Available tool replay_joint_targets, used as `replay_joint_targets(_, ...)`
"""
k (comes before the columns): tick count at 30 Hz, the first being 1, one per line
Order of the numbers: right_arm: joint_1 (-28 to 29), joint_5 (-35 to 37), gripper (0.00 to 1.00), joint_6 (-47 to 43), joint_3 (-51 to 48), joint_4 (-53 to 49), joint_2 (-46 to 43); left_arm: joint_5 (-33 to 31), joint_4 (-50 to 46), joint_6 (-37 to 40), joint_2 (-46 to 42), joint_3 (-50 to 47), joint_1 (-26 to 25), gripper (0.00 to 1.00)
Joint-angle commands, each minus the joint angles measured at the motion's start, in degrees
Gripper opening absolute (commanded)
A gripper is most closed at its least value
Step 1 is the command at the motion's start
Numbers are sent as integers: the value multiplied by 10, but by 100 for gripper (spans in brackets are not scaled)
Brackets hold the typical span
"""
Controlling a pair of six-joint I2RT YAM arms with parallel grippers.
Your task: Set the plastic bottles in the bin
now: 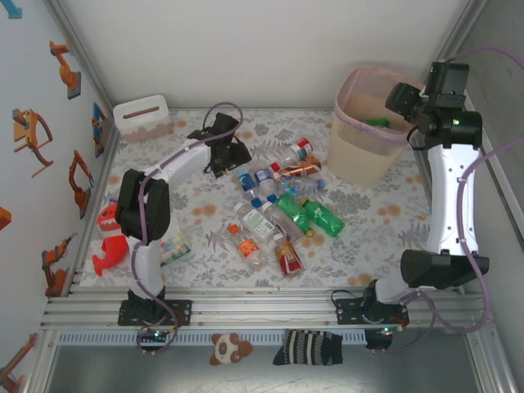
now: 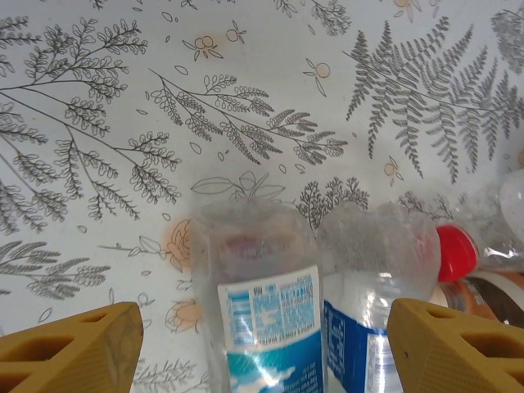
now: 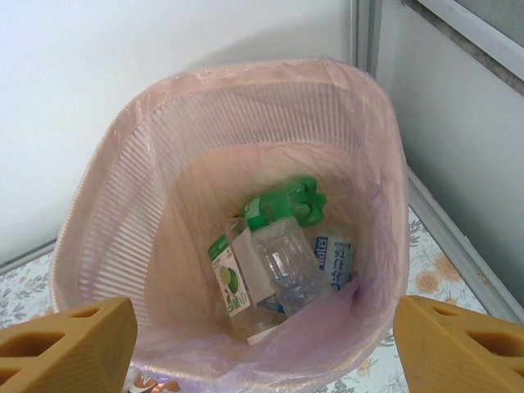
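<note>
Our left gripper (image 2: 262,332) is wide open. Its chunky yellow-orange fingers (image 2: 74,348), with a lattice of holes, sit on either side of two clear, dimpled bottles (image 2: 262,270) with blue-white labels, not touching them. The rest of the plastic bottles (image 1: 278,214) lie jumbled on the leafy-print tablecloth (image 1: 205,217), just left of the bin (image 1: 360,151). Our right gripper (image 3: 266,327) hangs open and empty over that ribbed beige bin. In its thin pink liner (image 3: 139,164) lie a green bottle (image 3: 286,205) and a squarish clear bottle (image 3: 282,266).
</note>
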Motion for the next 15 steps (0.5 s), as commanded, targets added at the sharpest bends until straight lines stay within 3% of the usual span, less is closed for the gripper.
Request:
replay_joint_targets(1,-4,-1,80,-2,13,13,-10,1,-16,-26,28,28,0,78)
replay_joint_targets(15,-4,-6,79,4,-21,28,-30,28,-7,-31,84,31,3,70)
